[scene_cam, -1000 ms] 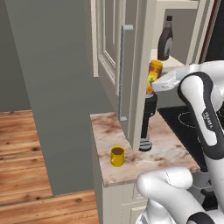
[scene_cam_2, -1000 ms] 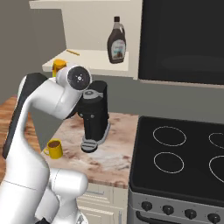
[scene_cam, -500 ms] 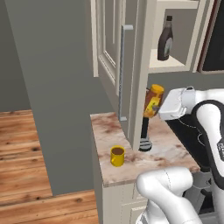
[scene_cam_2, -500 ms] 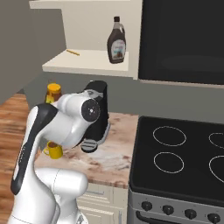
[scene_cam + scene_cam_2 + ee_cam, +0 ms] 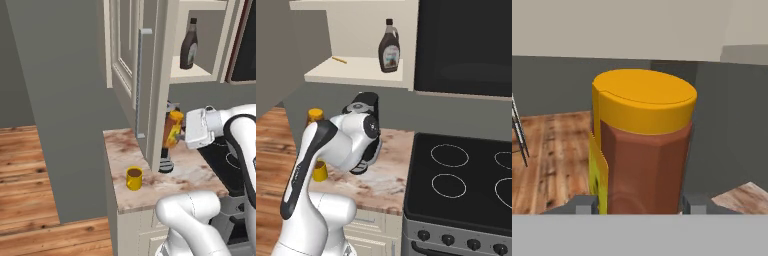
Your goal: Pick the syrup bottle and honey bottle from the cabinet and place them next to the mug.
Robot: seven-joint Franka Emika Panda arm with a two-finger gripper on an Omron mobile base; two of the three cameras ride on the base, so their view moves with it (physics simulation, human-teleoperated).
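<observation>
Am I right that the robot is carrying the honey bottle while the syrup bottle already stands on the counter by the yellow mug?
Not quite: the syrup bottle is on the cabinet shelf, as the right base view shows. The honey bottle is indeed held, and the mug sits on the counter.

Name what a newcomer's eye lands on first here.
The honey bottle, clamped in the gripper and held in the air above the counter, beside the open cabinet door. Next, the dark syrup bottle standing alone on the cabinet's shelf. Then the bright yellow mug near the counter's front edge.
</observation>
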